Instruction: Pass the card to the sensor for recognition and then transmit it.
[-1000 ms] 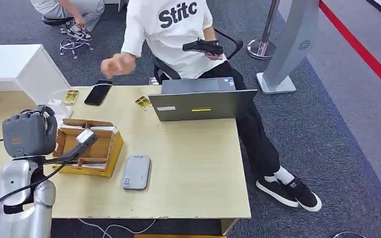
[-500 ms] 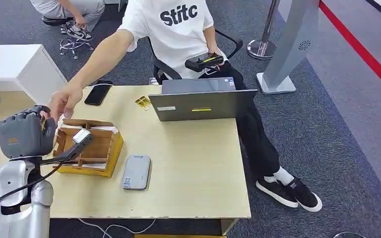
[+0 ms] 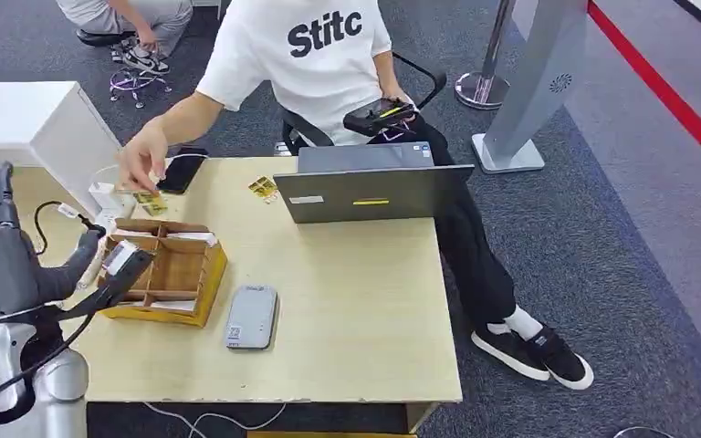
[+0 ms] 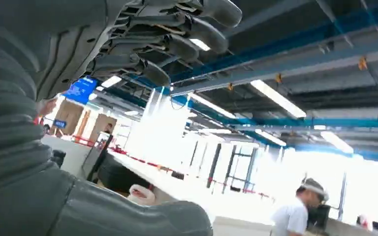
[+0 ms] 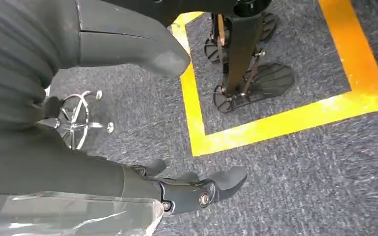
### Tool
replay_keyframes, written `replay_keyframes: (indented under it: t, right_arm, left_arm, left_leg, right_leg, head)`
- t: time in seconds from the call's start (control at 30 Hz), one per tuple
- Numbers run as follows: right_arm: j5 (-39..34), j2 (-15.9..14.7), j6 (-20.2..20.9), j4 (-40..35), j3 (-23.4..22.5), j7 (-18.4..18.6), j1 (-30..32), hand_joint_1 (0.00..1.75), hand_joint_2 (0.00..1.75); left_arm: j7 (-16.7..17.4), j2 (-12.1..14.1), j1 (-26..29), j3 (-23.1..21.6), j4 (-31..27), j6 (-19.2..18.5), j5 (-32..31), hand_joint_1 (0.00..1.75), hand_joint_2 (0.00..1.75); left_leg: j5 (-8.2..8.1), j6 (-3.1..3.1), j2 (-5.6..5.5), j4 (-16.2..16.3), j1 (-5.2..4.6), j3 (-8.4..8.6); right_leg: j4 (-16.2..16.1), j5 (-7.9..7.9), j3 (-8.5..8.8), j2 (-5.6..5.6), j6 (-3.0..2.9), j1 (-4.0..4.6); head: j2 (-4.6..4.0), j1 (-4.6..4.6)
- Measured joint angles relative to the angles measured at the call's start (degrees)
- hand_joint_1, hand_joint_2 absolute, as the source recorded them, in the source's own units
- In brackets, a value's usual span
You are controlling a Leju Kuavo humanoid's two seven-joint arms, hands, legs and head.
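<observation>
My left hand [image 3: 0, 251] is raised at the table's left end, beside the wooden box [image 3: 183, 269], fingers spread upward and holding nothing. The left wrist view shows its fingers [image 4: 177, 34] stretched out against the ceiling. A person's hand [image 3: 141, 157] reaches over the table's far left, and a yellow card [image 3: 153, 204] sits just below its fingers, at the box's back edge. Another yellow card [image 3: 263, 189] lies near the laptop. The grey flat sensor [image 3: 251, 317] lies right of the box. My right hand [image 5: 197, 189] hangs over the carpet, holding nothing.
An open laptop [image 3: 370, 192] stands at the table's far edge, with the seated person behind it holding a dark device [image 3: 379, 116]. A black phone [image 3: 181, 172] lies at the far left. A white cabinet [image 3: 27, 128] adjoins the table. Cables [image 3: 55, 214] trail by my left hand.
My left hand has gone from a closed fist to spread fingers and shifted left. The person's arm reached in to my hand, then drew back toward the phone, with a yellow card below it.
</observation>
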Motion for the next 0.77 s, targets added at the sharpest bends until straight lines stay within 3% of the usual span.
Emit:
replay_keyframes:
  t: [0.13, 0.4, 0.47, 0.53, 0.63, 0.7, 0.77]
  right_arm:
    - [-0.3, 0.0, -0.4, 0.0, -0.7, 0.0, 0.1, 0.00, 1.75]
    - [-0.3, 0.1, -0.4, -0.1, -1.2, 0.0, 0.1, 0.00, 1.75]
    - [-0.4, 0.1, -0.5, -0.1, -1.2, -0.1, 0.1, 0.00, 1.75]
    - [-0.9, 0.2, -0.6, -0.2, -1.3, -0.2, 0.1, 0.00, 1.75]
    - [-1.5, 0.6, -1.7, -0.3, -1.9, -0.2, 0.3, 0.00, 1.75]
    - [-1.7, 1.0, -3.0, -0.3, -2.5, 0.4, 0.3, 0.00, 1.75]
    - [-1.8, 1.3, -3.9, -0.4, -2.8, 1.0, 0.7, 0.00, 1.75]
  left_arm:
    - [-3.9, -2.8, 1.8, 3.2, -5.9, 1.9, 6.7, 0.00, 1.75]
    - [-5.0, -5.2, 2.7, 6.2, -10.0, 1.8, 7.5, 0.00, 1.75]
    - [-6.1, -5.7, 2.7, 6.9, -10.5, 2.3, 10.6, 0.00, 1.75]
    - [-10.1, -6.9, 3.2, 8.9, -12.3, 2.9, 20.7, 0.00, 1.75]
    - [-19.1, -10.0, 6.4, 14.9, -16.6, 3.6, 43.8, 0.00, 1.75]
    - [-25.1, -11.7, 10.4, 20.4, -17.1, 6.8, 68.6, 0.00, 1.75]
    - [-27.1, -12.6, 12.9, 24.1, -15.8, 7.1, 85.9, 0.00, 1.75]
  left_leg:
    - [-0.02, 0.03, 0.00, 0.0, 0.00, -0.01]
    - [0.01, 0.00, -0.06, 0.0, 0.01, -0.04]
    - [0.01, 0.00, -0.05, 0.0, 0.01, -0.06]
    - [0.01, -0.01, -0.03, 0.0, 0.00, -0.05]
    - [-0.04, 0.04, 0.01, 0.0, -0.01, -0.04]
    - [-0.20, 0.02, 0.13, 0.0, -0.03, 0.13]
    - [-0.28, 0.10, -0.02, 0.0, 0.00, 0.07]
  right_leg:
    - [0.0, 0.00, -0.02, 0.00, 0.00, 0.00]
    - [0.0, 0.01, -0.01, -0.07, 0.00, 0.00]
    - [0.0, 0.02, 0.01, -0.07, -0.01, 0.00]
    - [0.0, 0.02, 0.01, -0.03, -0.02, 0.00]
    - [0.0, 0.00, 0.00, 0.04, 0.00, 0.00]
    - [0.0, -0.12, -0.02, 0.19, -0.03, -0.02]
    - [0.0, -0.27, 0.00, 0.04, 0.09, -0.01]
  head:
    - [0.00, 0.02]
    - [0.00, 0.00]
    - [0.00, 0.00]
    - [0.00, 0.00]
    - [0.00, 0.02]
    - [0.00, -0.04]
    - [0.00, -0.04]
